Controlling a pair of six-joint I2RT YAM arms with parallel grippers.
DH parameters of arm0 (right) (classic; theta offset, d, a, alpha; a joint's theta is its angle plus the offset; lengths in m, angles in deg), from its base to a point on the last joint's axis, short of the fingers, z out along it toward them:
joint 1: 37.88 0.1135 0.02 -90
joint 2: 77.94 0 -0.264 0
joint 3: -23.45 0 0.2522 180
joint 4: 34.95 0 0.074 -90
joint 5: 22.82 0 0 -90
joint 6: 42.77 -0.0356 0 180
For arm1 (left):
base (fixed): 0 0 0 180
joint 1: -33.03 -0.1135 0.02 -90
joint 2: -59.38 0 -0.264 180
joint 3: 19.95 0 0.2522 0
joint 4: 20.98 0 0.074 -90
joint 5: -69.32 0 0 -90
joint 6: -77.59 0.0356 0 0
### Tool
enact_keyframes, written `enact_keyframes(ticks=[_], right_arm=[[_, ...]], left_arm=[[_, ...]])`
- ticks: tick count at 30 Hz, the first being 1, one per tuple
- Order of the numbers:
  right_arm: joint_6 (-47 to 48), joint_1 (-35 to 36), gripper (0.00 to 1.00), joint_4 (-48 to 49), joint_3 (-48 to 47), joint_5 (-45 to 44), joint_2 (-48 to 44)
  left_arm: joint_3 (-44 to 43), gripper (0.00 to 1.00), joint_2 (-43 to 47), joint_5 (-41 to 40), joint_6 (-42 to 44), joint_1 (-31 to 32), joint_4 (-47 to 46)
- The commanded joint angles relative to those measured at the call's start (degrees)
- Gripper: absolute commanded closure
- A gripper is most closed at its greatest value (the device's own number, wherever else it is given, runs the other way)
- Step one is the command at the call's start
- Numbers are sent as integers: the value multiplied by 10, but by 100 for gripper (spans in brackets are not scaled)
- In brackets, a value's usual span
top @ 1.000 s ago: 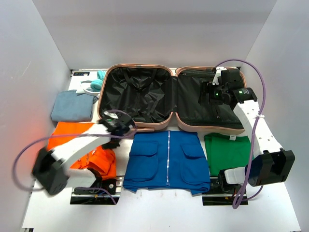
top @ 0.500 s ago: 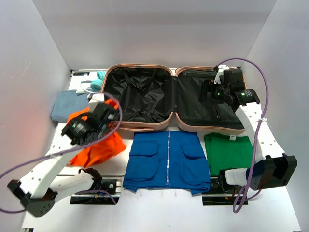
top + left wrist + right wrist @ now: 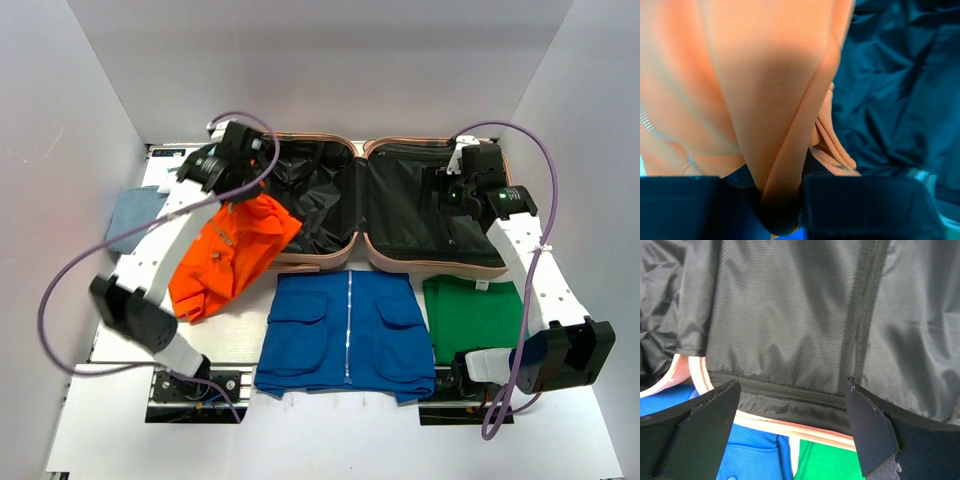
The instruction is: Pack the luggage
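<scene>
Spotted a white table [image 3: 330, 430] well loaded. Found the luggage [image 3: 400, 215] opened flat at the far middle, a blue jacket [image 3: 345, 335] spread just in front, a green folded garment [image 3: 475, 315] beside that on the right, a grey-blue fold [image 3: 130, 215] far left.

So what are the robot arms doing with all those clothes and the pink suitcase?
They are packing the suitcase, which lies open. The left claw is pinched shut on an orange garment and holds it up at the suitcase's left edge, with most of the cloth hanging outside. The right claw is open and empty above the suitcase's right half. A blue garment and a green garment lie on the table in front, not yet packed.
</scene>
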Motion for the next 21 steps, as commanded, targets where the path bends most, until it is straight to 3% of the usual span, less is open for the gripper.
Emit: enact_keyframes(ticks=[1, 6, 10, 16, 21], right_arm=[[-6, -1, 10, 13, 0, -39, -6], [-8, -1, 10, 6, -4, -58, 11], [-8, -2, 10, 6, -6, -70, 18], [-3, -1, 10, 0, -7, -98, 27], [-4, -1, 10, -8, -8, -102, 38]], left_arm=[[-92, 100, -35, 59, -31, 5, -67], [-234, 100, -123, 120, -79, 0, -46], [-255, 100, -173, 133, -145, 4, -100], [-244, 100, -216, 56, -239, -3, -160], [-310, 100, -261, 84, -270, -15, -184]])
